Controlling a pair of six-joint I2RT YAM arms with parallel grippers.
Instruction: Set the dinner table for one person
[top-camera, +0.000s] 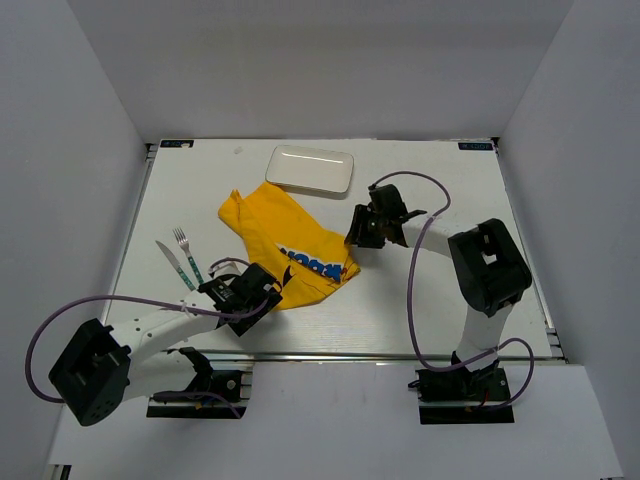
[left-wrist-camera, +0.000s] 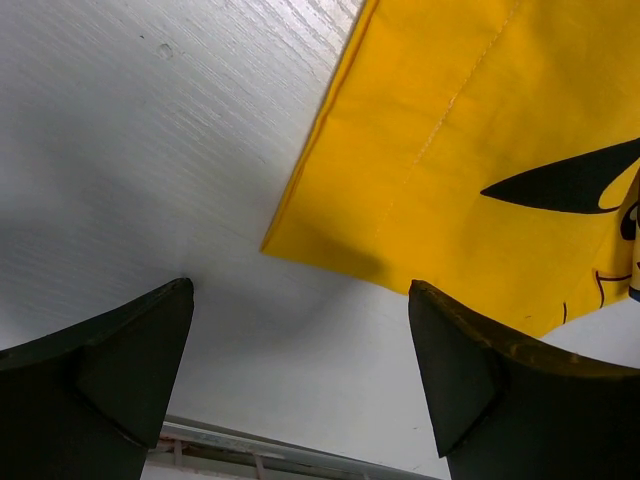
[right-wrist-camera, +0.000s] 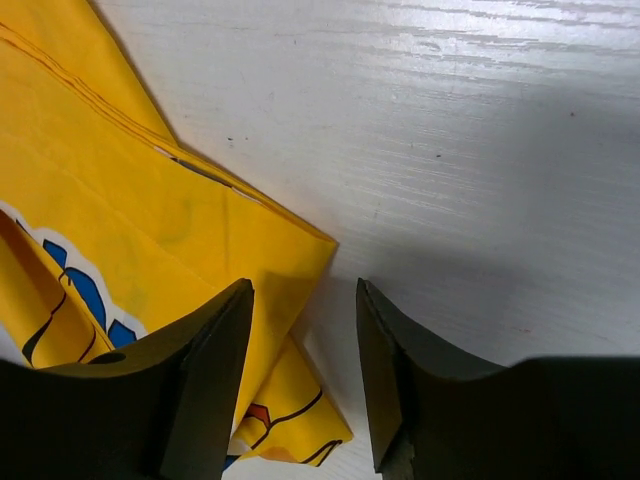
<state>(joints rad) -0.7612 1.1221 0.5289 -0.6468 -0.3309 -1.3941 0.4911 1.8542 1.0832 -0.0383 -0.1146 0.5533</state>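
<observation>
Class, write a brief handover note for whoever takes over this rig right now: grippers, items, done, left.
Left gripper: open, empty, at the yellow placemat's near corner.
Right gripper: jaws apart, empty, at its right edge.
It lies rumpled, askew on the dinner table; plate at far edge; fork and knife on the left.
Done: nothing placed.
Left: flatten placemat, set plate and cutlery.

A lab cell (white walls, bolted robot arms).
</observation>
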